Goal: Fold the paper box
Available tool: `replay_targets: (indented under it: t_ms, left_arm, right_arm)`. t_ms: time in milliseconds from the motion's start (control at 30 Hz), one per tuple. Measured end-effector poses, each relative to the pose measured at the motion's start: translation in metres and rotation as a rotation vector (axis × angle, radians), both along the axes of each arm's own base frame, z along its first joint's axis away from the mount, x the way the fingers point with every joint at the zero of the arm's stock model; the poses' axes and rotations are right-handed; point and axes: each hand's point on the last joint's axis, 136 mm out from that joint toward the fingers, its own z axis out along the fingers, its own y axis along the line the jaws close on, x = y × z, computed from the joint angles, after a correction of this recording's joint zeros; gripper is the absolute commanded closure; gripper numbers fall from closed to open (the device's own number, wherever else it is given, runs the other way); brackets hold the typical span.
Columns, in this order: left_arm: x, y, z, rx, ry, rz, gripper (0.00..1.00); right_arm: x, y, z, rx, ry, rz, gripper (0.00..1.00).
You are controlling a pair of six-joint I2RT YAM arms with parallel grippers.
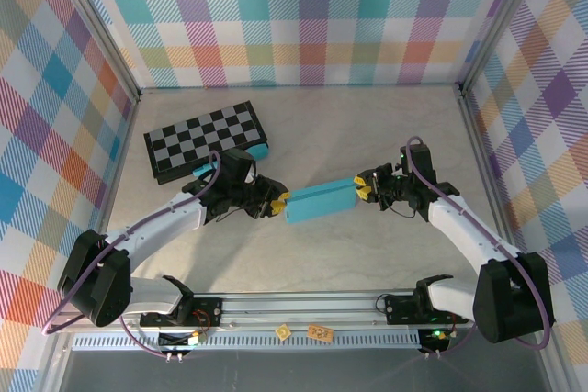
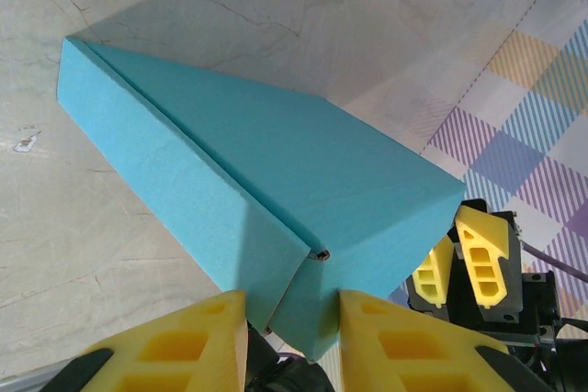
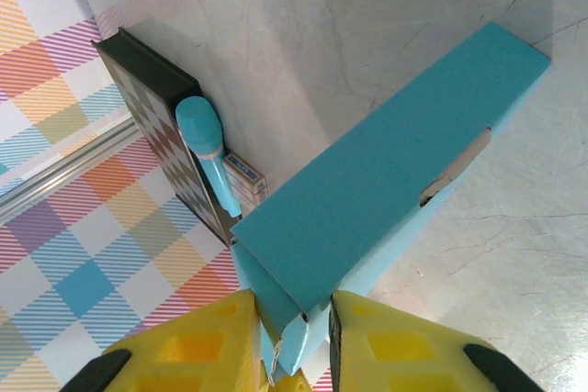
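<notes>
One paper box (image 1: 320,201) — between left hand (image 1: 276,207), right hand (image 1: 363,192).

White arms (image 1: 175,216), black joints, purple cables (image 1: 66,293), yellow jaws.

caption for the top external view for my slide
Mid-fold: left hand and right hand at opposite ends of the turquoise paper box, checkerboard behind.

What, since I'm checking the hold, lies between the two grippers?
The paper box spans that stretch, one end inside the left gripper, the other inside the right gripper; the top external view shows it.
</notes>
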Motion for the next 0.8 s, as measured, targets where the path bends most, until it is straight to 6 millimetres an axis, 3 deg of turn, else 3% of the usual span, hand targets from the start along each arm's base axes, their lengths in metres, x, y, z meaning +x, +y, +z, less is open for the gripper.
replay_targets:
  t_ms: [300, 800]
  left_arm:
    - [0.0001, 0.0007, -0.0008, 0.011, -0.008, -0.019, 0.80]
    - [0.0002, -0.0022, -0.0025, 0.009, -0.010, -0.066, 0.83]
  right_arm:
    - [-0.0006, -0.0002, -0.0005, -0.013, -0.007, 0.014, 0.77]
    - [0.0013, -0.0015, -0.0020, -0.040, 0.008, 0.034, 0.81]
